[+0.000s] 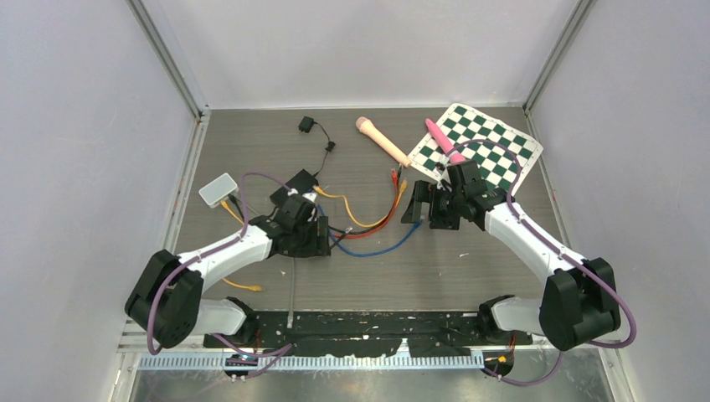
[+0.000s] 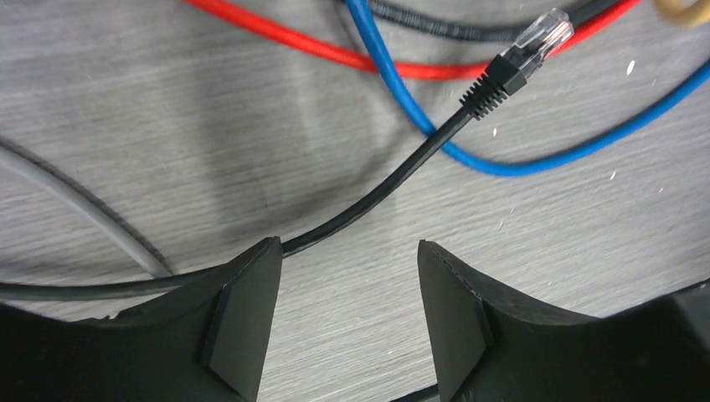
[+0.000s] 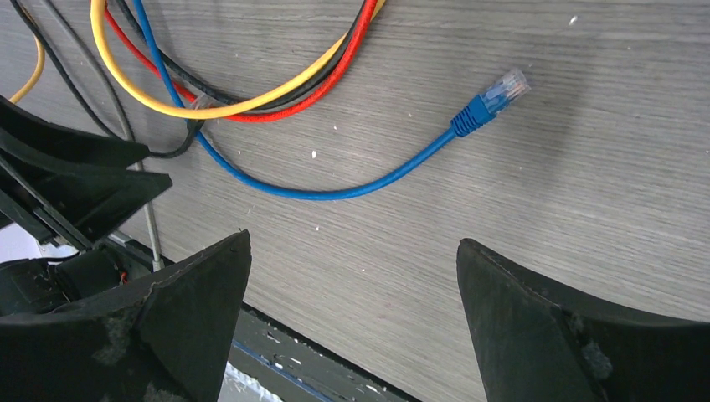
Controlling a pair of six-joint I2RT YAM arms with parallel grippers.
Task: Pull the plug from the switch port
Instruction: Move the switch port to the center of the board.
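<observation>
The small white switch (image 1: 220, 189) lies at the left of the table with a yellow cable still at its side. In the left wrist view a black cable ends in a clear plug (image 2: 544, 35), which lies free on the table across the blue and red cables. My left gripper (image 1: 321, 239) (image 2: 347, 245) is open over bare table, and the black cable passes just outside its left finger (image 2: 243, 310). My right gripper (image 1: 416, 210) (image 3: 353, 240) stands wide open and empty near the blue cable's plug (image 3: 496, 94).
Yellow, red, black and blue cables (image 1: 368, 224) tangle between the arms. A checkered mat (image 1: 490, 151) with a pink stick (image 1: 441, 140) lies at the back right, next to a peach handle (image 1: 381, 141). A black adapter (image 1: 307, 126) sits at the back. A grey cable (image 1: 290, 289) runs to the near edge.
</observation>
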